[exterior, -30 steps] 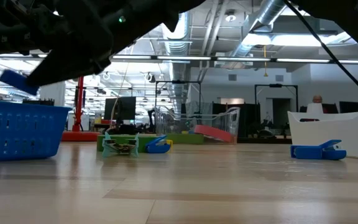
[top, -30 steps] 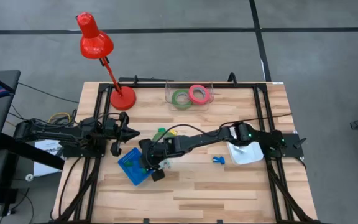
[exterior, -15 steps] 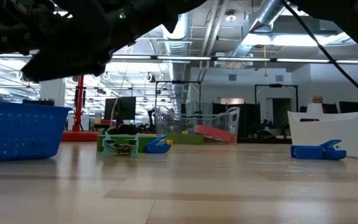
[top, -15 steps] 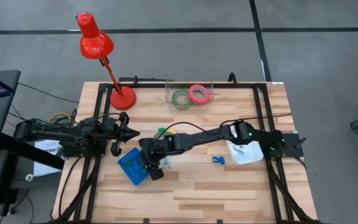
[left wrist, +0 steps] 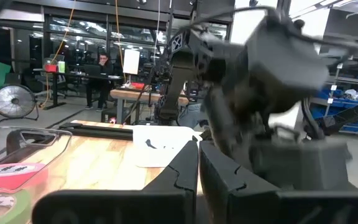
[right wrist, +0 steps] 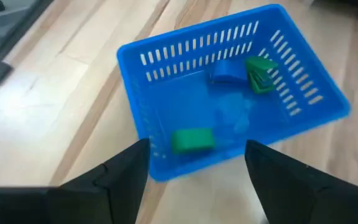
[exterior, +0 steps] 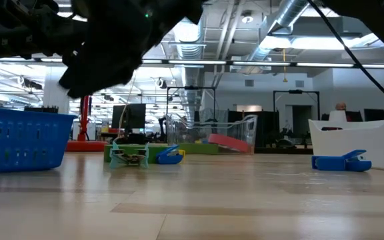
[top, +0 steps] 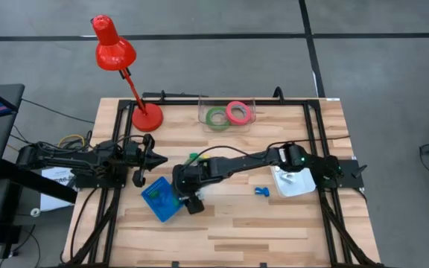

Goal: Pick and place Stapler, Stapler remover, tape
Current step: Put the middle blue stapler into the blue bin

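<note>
A blue basket [right wrist: 229, 106] stands left of the table's middle [top: 159, 201] and holds a small blue piece [right wrist: 227, 72] and two small green pieces [right wrist: 192, 139]. My right gripper [right wrist: 197, 180] hovers open just above the basket's near rim [top: 183, 195], with nothing between its fingers. A small green piece [top: 193, 158] and a small blue piece [top: 261, 191] lie on the table. Green tape [top: 216, 117] and pink tape [top: 237, 112] lie in a clear box at the far edge. My left gripper [top: 152, 158] waits shut at the left side [left wrist: 197, 171].
A red desk lamp [top: 146, 117] stands at the far left corner. A white tray [top: 293, 183] sits on the right under my right arm. The low view shows a green piece [exterior: 131, 155] and a blue piece [exterior: 170, 155] in front of the clear box [exterior: 229, 137].
My right gripper has opened over the basket and let go of a small blue piece, which hung from it a second ago and no longer shows under it. The gripper has tipped slightly over the basket.
</note>
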`<state>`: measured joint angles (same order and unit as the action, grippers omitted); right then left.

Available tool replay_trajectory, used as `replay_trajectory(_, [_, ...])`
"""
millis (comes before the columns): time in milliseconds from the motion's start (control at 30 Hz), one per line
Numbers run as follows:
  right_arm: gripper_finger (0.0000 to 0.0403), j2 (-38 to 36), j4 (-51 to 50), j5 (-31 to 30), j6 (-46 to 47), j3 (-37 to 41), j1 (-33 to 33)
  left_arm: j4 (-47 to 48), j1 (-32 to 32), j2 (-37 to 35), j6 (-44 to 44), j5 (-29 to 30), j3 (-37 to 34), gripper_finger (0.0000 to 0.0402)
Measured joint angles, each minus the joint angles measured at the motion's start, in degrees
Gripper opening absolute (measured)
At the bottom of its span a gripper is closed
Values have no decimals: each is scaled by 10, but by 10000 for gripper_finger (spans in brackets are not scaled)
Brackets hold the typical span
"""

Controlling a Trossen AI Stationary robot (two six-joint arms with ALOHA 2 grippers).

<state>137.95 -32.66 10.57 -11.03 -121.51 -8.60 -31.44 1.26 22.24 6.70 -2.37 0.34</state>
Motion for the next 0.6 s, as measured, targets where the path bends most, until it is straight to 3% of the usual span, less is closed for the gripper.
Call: replay_trajectory(600, [255,-56,-106,3,-30,0,26,-1,0,0,0,0,0,8])
